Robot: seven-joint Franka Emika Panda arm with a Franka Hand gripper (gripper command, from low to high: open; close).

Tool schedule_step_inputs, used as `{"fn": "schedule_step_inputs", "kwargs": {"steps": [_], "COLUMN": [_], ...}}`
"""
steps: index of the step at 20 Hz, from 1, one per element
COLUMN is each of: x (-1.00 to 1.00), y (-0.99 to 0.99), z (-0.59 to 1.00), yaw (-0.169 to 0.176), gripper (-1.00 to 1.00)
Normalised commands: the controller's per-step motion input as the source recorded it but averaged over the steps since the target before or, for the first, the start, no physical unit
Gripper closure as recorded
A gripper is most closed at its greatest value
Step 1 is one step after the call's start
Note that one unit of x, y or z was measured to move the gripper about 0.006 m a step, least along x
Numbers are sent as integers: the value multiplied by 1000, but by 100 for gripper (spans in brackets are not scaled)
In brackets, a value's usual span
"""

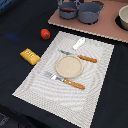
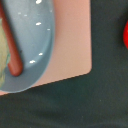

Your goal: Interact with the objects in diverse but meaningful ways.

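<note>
Gripper is open and holds nothing.

Exterior view: red round tomato [image 1: 45,34] on the dark bench [image 1: 15,20], upper left of frame. Yellow-orange ridged bread-like block [image 1: 30,56] at left, just off the striped placemat [image 1: 35,82]. White fish [image 1: 79,43] on the mat's upper part, above the round tan plate [image 1: 69,66].

Wrist view: thin dark-brown sausage [image 2: 14,47] lying in a grey-blue pot [image 2: 32,45] on a pink board [image 2: 75,45], upper left of frame.

Judgement: sausage is the nearest target. Centre over its middle, align jaws across its width, descend clear of the pot rim.
</note>
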Motion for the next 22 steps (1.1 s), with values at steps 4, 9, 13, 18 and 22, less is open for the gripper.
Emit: {"fn": "schedule_step_inputs", "kwargs": {"steps": [4,9,13,18,22], "x": [-456,-464,-463,-409,-321], "y": [-659,-612,-579,-487,-274], "z": [-308,-407,-434,-409,-367], "yaw": [-61,-76,-84,-117,-200], "gripper": [-100,-100,-100,-100,-100]}}
